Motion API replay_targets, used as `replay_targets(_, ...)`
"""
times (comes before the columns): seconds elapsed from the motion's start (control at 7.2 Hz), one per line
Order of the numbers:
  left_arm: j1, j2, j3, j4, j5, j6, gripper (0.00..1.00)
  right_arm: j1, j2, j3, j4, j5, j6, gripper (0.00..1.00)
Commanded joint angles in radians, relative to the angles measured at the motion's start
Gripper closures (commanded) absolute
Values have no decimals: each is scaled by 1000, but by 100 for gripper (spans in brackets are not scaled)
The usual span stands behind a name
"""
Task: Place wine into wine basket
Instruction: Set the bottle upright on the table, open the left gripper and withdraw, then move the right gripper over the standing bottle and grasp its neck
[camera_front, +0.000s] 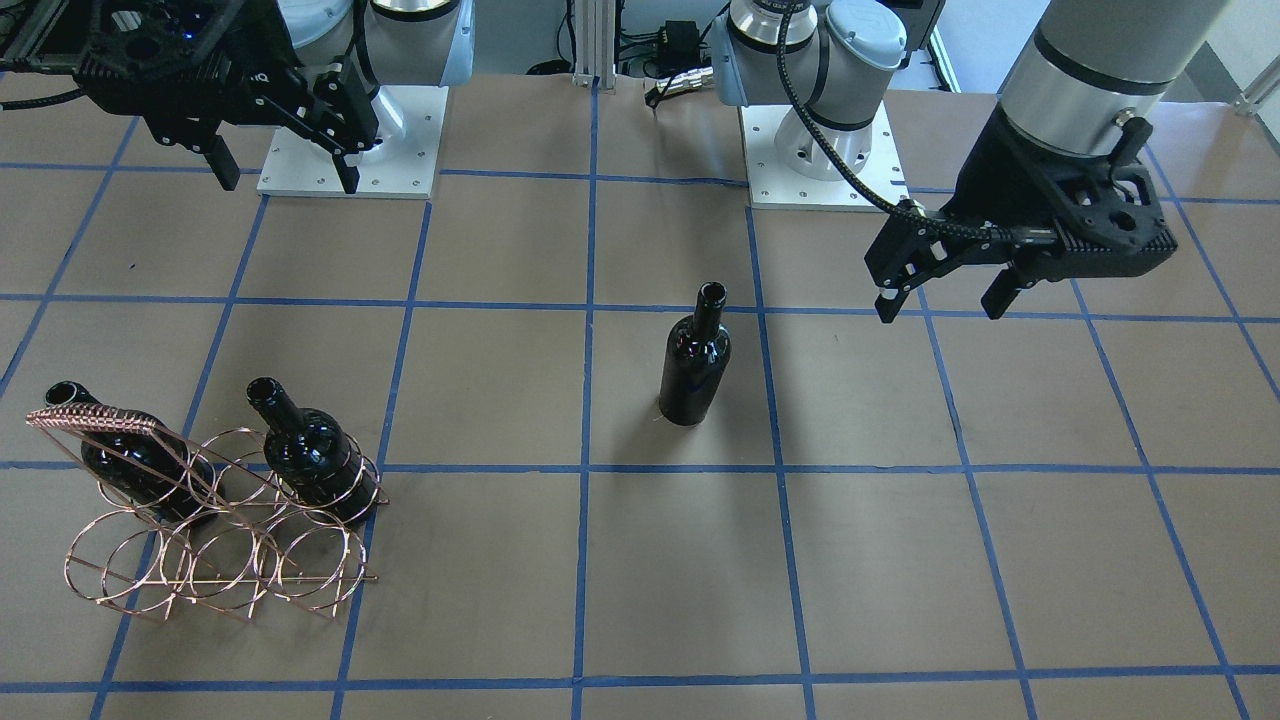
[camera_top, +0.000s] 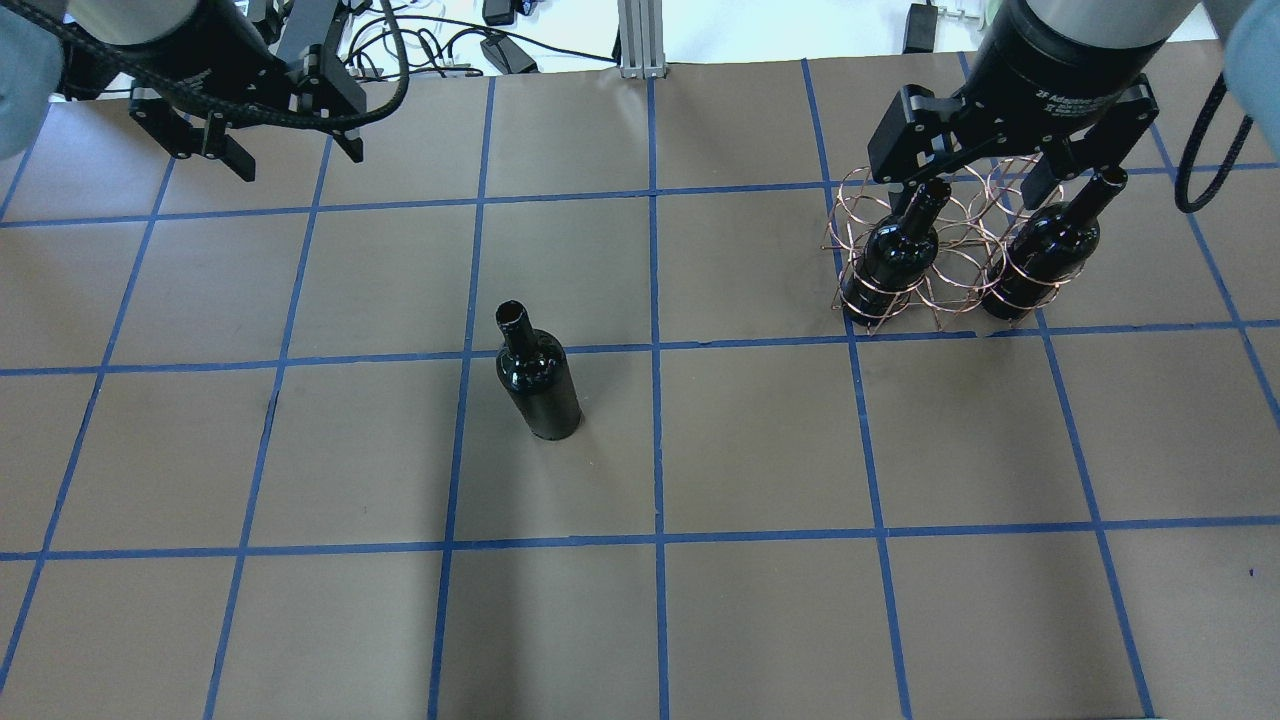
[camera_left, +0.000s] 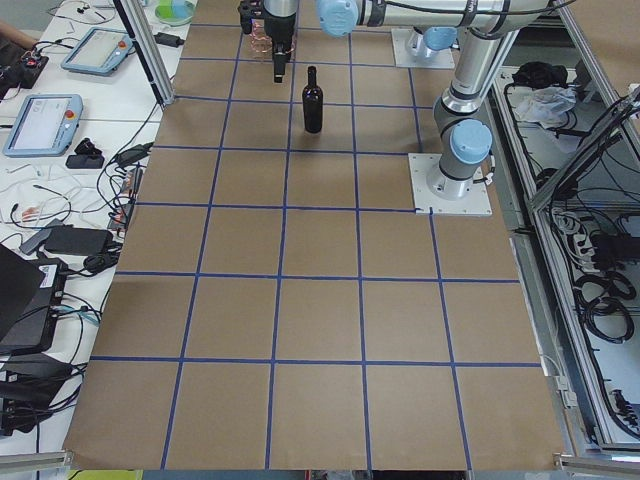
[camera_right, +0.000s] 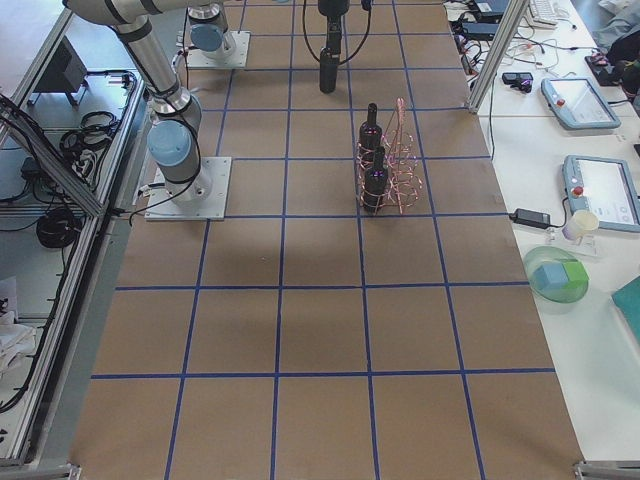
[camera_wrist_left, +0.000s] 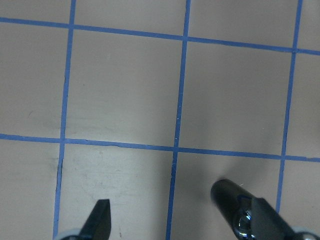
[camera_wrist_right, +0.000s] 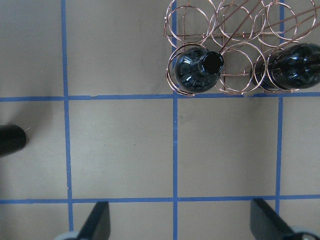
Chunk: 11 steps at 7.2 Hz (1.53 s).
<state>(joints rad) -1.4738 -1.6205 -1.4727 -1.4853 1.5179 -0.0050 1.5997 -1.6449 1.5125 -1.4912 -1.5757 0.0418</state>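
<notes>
Wine (camera_front: 695, 365) stands upright mid-table, outside the basket (camera_front: 220, 560), which holds two other bottles (camera_front: 315, 455). Left gripper (camera_front: 940, 310) hangs off to the wine's side, well apart from it, jaws spread and empty. Right gripper (camera_front: 288, 183) is likewise spread, empty.

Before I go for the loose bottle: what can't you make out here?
Left wrist view: the glossy black glass wine bottle standing loose is cut by the bottom edge and partly behind a finger of the left gripper.
Overhead view: the right gripper covers the far hoops of the rose-copper wire basket.
Exterior left view: the basket is too small to see what it holds.
</notes>
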Motion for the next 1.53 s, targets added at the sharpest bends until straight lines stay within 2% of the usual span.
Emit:
replay_targets(0.0, 10, 16, -15, -32, -4, 20, 0, 0, 11, 8, 54, 5, -5, 0)
replay_targets(0.14, 10, 36, -18, -41, -5, 20, 0, 14, 10, 8, 4, 14, -5, 0)
replay_targets(0.42, 35, 56, -14, -73, 31, 36, 0, 174, 60, 6, -183, 2, 80, 0)
replay_targets(0.56, 41, 59, -14, -88, 100, 36, 0, 266, 110, -4, -196, 3, 177, 0)
replay_targets(0.83, 61, 62, -11, -89, 103, 58, 0, 417, 169, -6, -234, 5, 433, 0)
replay_targets(0.97, 62, 64, -12, -89, 107, 91, 0, 483, 221, -6, -307, 2, 502, 0)
replay_targets(1.11, 62, 67, -15, -90, 107, 92, 0, 550, 278, -30, -355, 2, 668, 0)
replay_targets(1.39, 62, 68, -20, -89, 107, 92, 0, 581, 368, -118, -342, 11, 829, 0)
